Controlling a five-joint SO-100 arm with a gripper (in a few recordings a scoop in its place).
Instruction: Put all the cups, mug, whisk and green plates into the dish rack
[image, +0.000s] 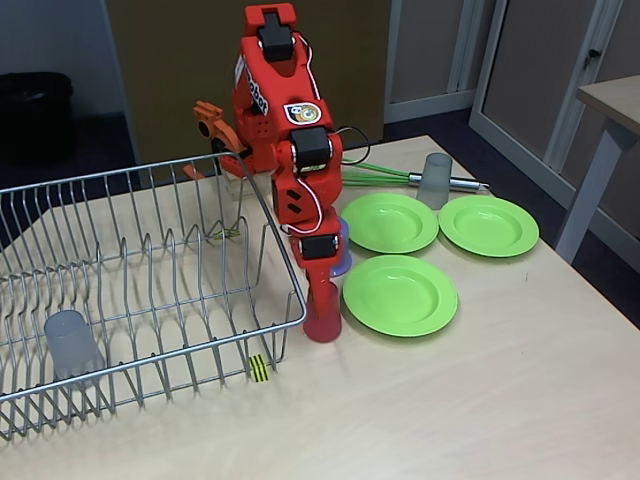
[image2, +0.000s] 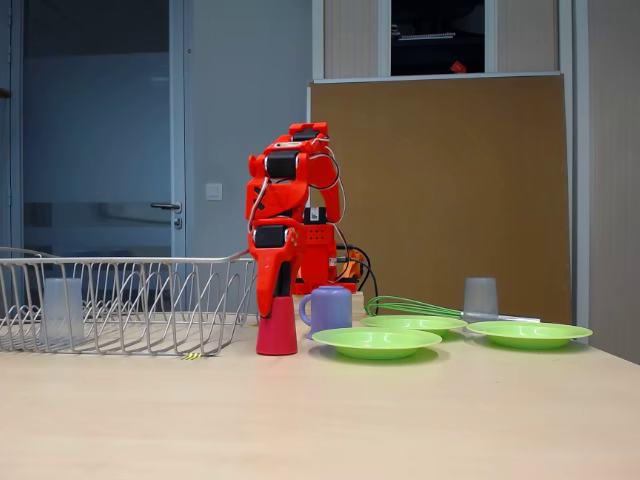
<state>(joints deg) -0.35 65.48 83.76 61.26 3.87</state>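
Three lime-green plates are lying flat on the tabletop (image: 520, 400): one nearest the arm (image: 400, 294), one behind it (image: 389, 221) and one to the right (image: 489, 225) in a fixed view. Two translucent grey cups are standing upside down, one inside the wire dish rack (image: 150, 290) at its front left (image: 70, 343), the other (image: 436, 180) behind the plates, beside the green whisk (image: 375, 175) lying there. One opaque red cup (image: 323, 315) is standing just outside the rack's right corner, with the claw (image: 321, 288) reaching straight down onto it; whether its fingers are pinching the cup cannot be told. One lilac mug (image2: 329, 308) is sitting just behind the red cup.
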